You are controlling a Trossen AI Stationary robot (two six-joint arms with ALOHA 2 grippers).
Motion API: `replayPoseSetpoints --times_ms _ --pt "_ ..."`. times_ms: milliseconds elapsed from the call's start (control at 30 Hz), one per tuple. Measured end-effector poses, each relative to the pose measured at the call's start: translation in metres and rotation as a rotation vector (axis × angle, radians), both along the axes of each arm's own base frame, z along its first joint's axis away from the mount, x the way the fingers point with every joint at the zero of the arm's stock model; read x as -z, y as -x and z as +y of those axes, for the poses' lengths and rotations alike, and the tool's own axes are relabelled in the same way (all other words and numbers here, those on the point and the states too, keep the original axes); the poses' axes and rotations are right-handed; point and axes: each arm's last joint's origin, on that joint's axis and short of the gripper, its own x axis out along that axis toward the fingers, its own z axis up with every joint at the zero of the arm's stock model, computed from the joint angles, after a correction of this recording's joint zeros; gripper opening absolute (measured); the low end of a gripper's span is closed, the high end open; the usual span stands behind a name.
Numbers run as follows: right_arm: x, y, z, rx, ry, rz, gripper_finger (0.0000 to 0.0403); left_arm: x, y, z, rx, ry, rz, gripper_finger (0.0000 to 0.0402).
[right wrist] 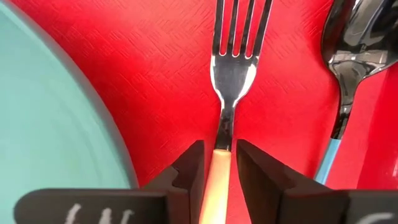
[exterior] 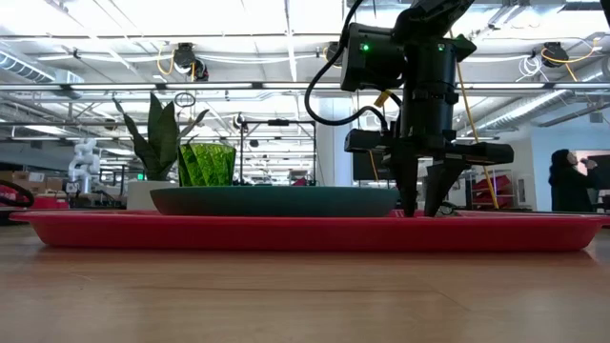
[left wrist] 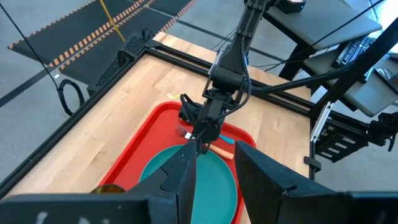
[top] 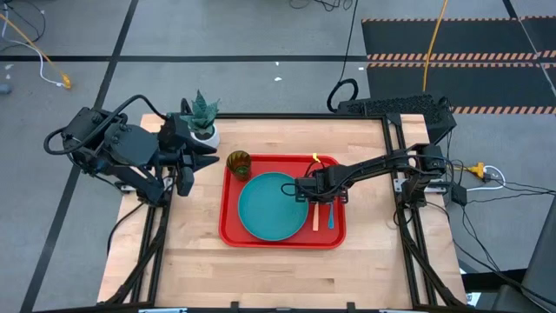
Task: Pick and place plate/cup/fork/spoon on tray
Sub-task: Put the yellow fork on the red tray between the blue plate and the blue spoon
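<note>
Four items lie on the red tray (top: 233,228), which sits on the wooden bench (top: 278,269): the teal plate (top: 271,209), the green cup (top: 239,163), the fork (right wrist: 231,68) and the spoon (right wrist: 348,56). The plate occupies the middle of the tray; the cup stands upright in the tray corner nearest the left arm, just beside the plate rim. The fork lies flat on the tray floor between the plate and the spoon, apart from both. Its long axis runs parallel to the short side of the tray; in the high view the orange-tan handle (top: 314,217) points toward the near edge of the bench and the tines point toward the far edge. The spoon lies just beside the fork and roughly parallel to it, dark bowl at the same end as the tines, light blue handle (top: 330,217) beside the orange one. The right hand (right wrist: 217,171) is lowered over the fork, one finger on each side of the handle just behind the metal neck; the fingers flank the handle closely, but a firm grip cannot be confirmed. In the low view its fingertips reach down to the tray beside the plate. The left hand (top: 201,155) waits at the left bench edge beside a potted plant (top: 203,117), fingers partly parted and empty.
</note>
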Motion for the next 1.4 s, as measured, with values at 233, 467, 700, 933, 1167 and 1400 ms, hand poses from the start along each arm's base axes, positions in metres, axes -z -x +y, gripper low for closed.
replayPoseSetpoints --times_ms 233,467,700,933,1167,1400 --pt "0.000 0.000 0.000 -0.017 0.002 0.001 0.0093 0.000 0.000 0.000 -0.002 0.003 -0.001 0.0113" --pt "0.000 0.000 0.000 -0.027 -0.008 0.003 0.0093 0.000 0.000 0.000 -0.001 0.004 -0.001 0.0113" --pt "-0.001 0.005 0.004 -0.070 -0.050 0.050 0.0093 0.000 0.000 0.000 0.001 0.000 0.000 0.0113" --pt "-0.021 0.016 0.006 -0.083 -0.043 0.037 0.0094 0.000 0.000 0.000 0.003 -0.003 0.001 0.0113" --pt "-0.040 0.032 -0.001 -0.062 0.018 0.069 0.0094 0.000 0.000 0.000 0.010 -0.016 0.003 0.0113" --pt "-0.024 0.038 -0.001 -0.057 -0.036 0.080 0.0094 0.000 0.000 0.000 0.006 -0.016 0.001 0.0113"
